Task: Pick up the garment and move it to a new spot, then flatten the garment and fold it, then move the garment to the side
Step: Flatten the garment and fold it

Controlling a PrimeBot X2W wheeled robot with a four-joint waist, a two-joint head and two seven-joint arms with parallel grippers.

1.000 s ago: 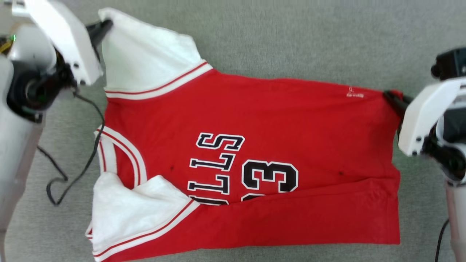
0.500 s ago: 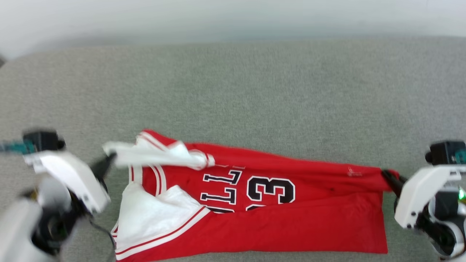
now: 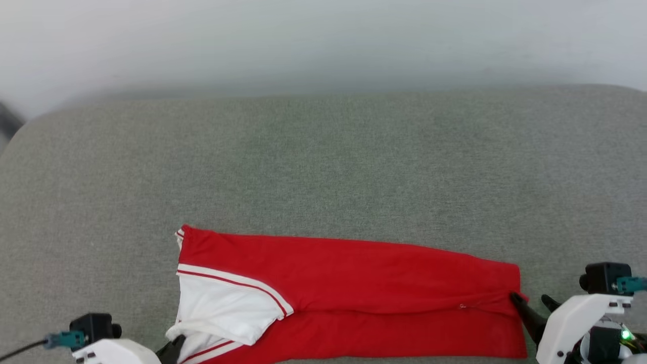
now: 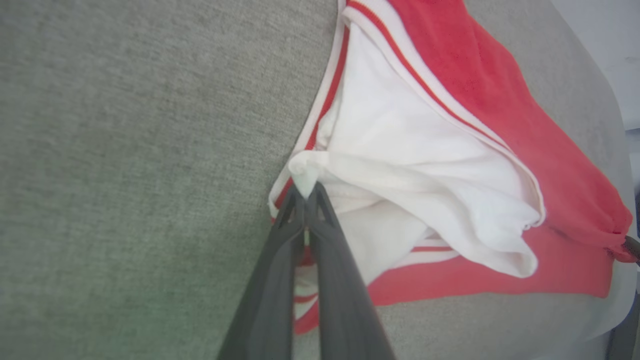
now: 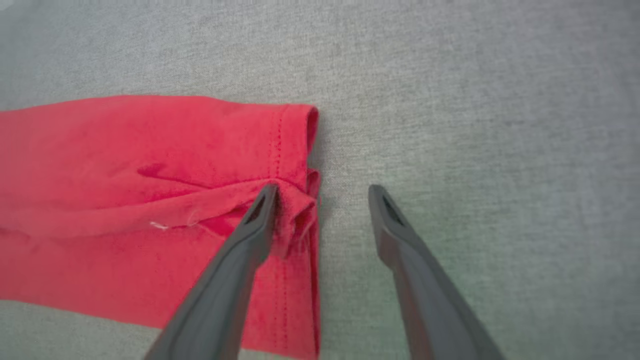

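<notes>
Jaws on the left gripper (image 4: 306, 192) pinch the white sleeve (image 4: 400, 150); on the right gripper (image 5: 324, 192) they stand apart by the hem (image 5: 295, 150). The shirt (image 3: 349, 293) lies folded, low in the frame. Folding looks underway; next the left must let go.

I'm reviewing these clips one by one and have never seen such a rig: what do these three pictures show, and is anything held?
This is a wheeled robot with two arms. The overview picture comes from a camera on its head, looking down at a grey fabric surface. The other two come from cameras on its wrists, each looking along that gripper's two dark fingers. On the surface lies a red jersey with white sleeves, folded into a long strip. The left gripper is shut, pinching a bit of the white sleeve. The right gripper is open at the hem end: one finger touches the red hem, the other is over bare surface, so it holds nothing.
</notes>
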